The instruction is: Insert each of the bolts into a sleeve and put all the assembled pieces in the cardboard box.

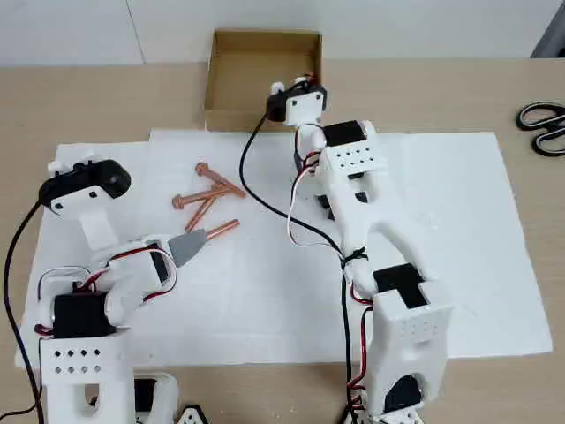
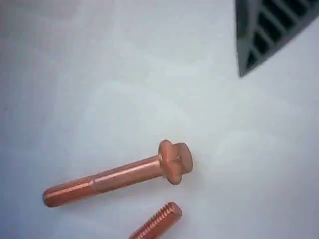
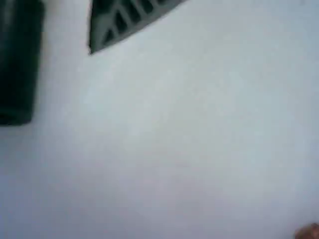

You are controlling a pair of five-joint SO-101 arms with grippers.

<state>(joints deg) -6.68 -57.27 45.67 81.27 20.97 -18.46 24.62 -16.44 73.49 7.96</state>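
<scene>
Several copper bolts (image 1: pixel 209 198) sit loose on the white sheet (image 1: pixel 441 265) over the desk (image 1: pixel 530 79), left of middle; cardboard box (image 1: pixel 225 110) at the desk's far edge. Left gripper (image 1: pixel 189 246) is just beside the bolts, can't tell how open.

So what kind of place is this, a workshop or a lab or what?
Most likely a robotics lab or hobby bench: a left arm and a right arm mounted at a wooden table, with copper bolts on a white mat, a cardboard box and scissors.
</scene>
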